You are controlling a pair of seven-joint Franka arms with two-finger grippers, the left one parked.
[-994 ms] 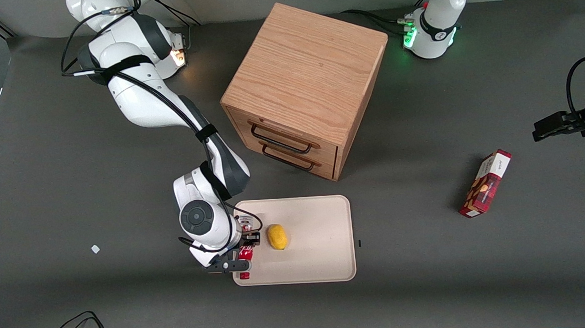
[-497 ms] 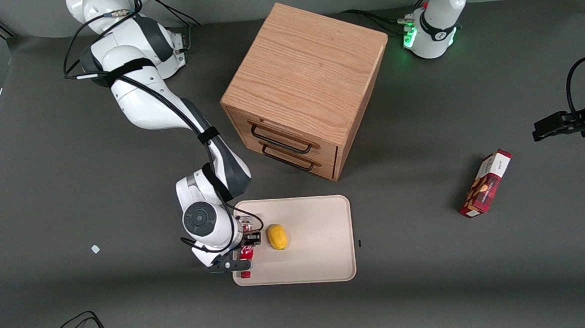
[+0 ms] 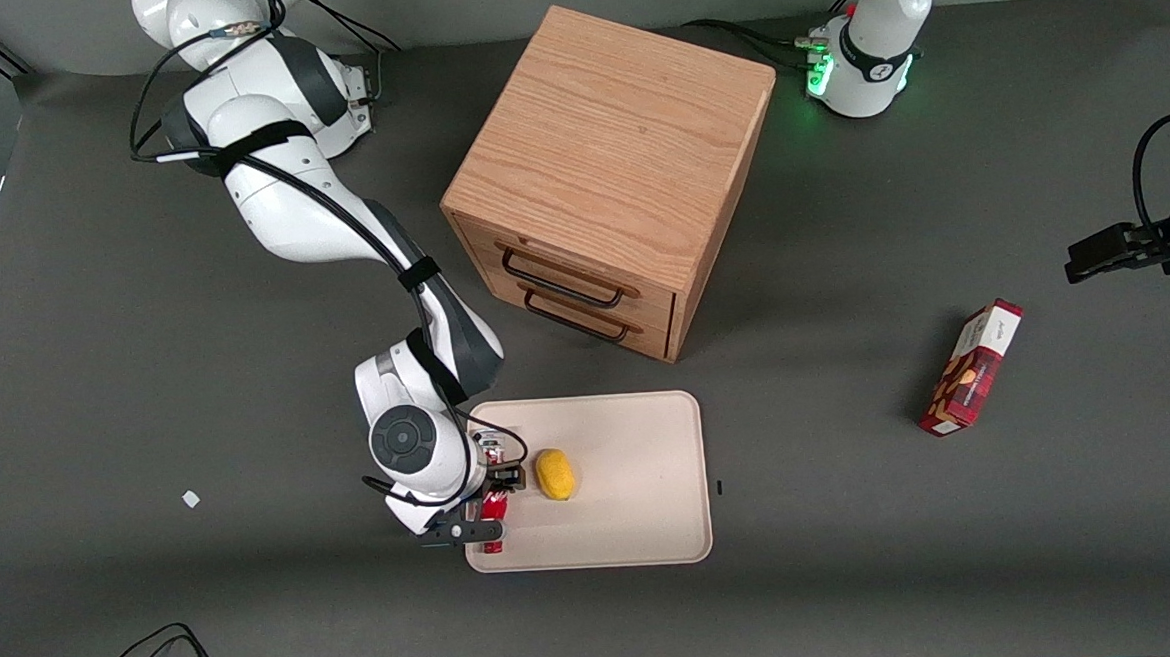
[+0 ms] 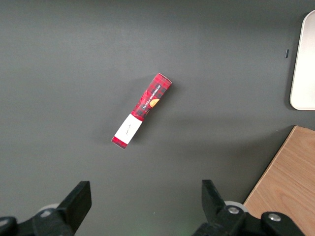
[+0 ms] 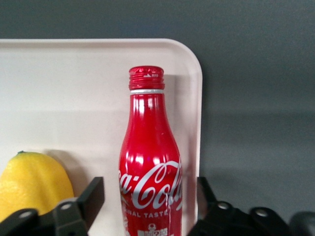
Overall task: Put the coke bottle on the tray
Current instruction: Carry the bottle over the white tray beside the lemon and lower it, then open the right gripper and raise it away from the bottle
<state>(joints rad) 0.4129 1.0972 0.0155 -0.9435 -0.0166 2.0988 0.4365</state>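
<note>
The coke bottle [image 3: 492,522] is red with white script and a red cap. It lies on the cream-white tray [image 3: 634,506] by the tray's edge toward the working arm's end, with its cap pointing at the front camera. In the right wrist view the bottle [image 5: 150,162] lies near a rounded corner of the tray [image 5: 74,88]. My gripper [image 3: 489,506] is over the bottle's body. In the wrist view the gripper [image 5: 149,196] is open, with a black finger [image 5: 93,194] on each side of the bottle and a gap between each finger and it.
A yellow lemon [image 3: 555,473] lies on the tray beside the bottle, also in the wrist view [image 5: 29,182]. A wooden two-drawer cabinet [image 3: 612,167] stands farther from the front camera than the tray. A red snack box [image 3: 971,366] lies toward the parked arm's end.
The working arm's wrist has shifted slightly toward the tray. The bottle stays at the same edge of the tray.
</note>
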